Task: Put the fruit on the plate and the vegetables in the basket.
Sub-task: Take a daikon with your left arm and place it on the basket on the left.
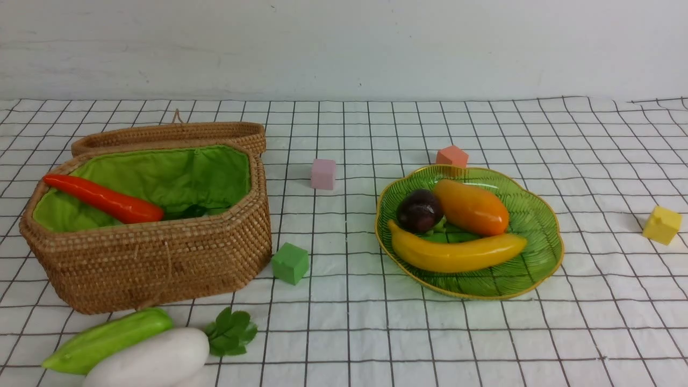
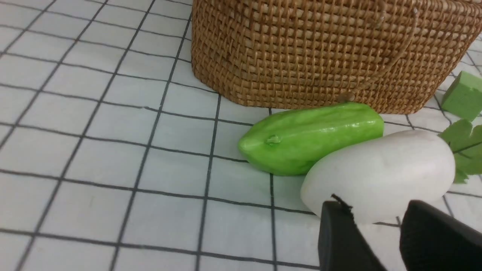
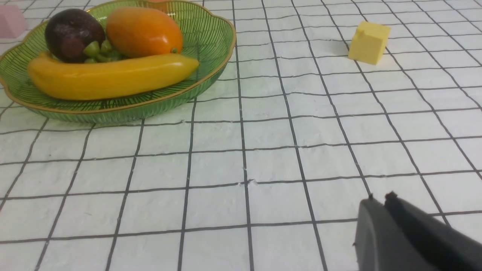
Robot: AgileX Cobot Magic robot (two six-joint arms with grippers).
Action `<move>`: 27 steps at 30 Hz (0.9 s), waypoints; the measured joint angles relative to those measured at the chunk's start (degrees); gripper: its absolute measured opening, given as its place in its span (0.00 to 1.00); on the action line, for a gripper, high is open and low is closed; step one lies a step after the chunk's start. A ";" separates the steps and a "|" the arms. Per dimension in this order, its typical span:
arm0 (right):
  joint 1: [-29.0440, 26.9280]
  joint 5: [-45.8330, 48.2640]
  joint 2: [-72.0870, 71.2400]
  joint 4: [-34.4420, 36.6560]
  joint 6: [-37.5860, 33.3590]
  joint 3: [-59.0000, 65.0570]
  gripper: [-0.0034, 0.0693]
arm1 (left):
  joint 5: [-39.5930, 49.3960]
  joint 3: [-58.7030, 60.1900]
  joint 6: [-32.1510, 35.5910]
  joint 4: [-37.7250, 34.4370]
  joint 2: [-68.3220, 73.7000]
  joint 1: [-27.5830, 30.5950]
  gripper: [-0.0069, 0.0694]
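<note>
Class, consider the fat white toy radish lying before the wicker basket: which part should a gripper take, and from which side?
Probably from above, jaws across the body of the fat white toy radish, toward its leafy end. It lies on its side, and the light green cucumber lies against its other half, leaving little finger room there.

Three fruits [image 1: 471,207] [image 1: 419,210] [image 1: 457,252], three vegetables [image 1: 105,199] [image 1: 107,339] [image 1: 148,360], four cubes [image 1: 323,173] [image 1: 451,156] [image 1: 290,263] [image 1: 661,224]

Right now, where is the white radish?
In the front view the white radish lies at the near left, on the robot's left side, beside the cucumber and just in front of the basket.
</note>
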 joint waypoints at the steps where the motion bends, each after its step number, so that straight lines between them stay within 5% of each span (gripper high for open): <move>1: 0.00 0.00 0.00 0.00 0.00 0.00 0.11 | -0.32 0.00 1.10 1.73 0.00 0.00 0.40; 5: 0.00 0.00 0.00 0.00 0.00 0.00 0.12 | -6.19 0.00 1.48 3.06 0.00 0.00 0.40; 11: 0.00 -0.06 0.00 0.00 0.00 0.00 0.12 | -32.51 0.00 -12.46 -11.88 0.00 0.00 0.40; 15: 0.00 -0.06 0.00 0.00 0.00 0.00 0.12 | -44.66 -1.51 -15.92 -15.54 0.00 0.00 0.40; 20: 0.00 -0.06 0.00 0.00 0.00 0.00 0.12 | -34.73 -13.29 -16.45 -12.28 2.00 0.00 0.40; 27: 0.00 -0.06 0.00 0.00 0.00 0.00 0.12 | -1.90 -37.51 -16.45 -3.44 21.36 0.00 0.40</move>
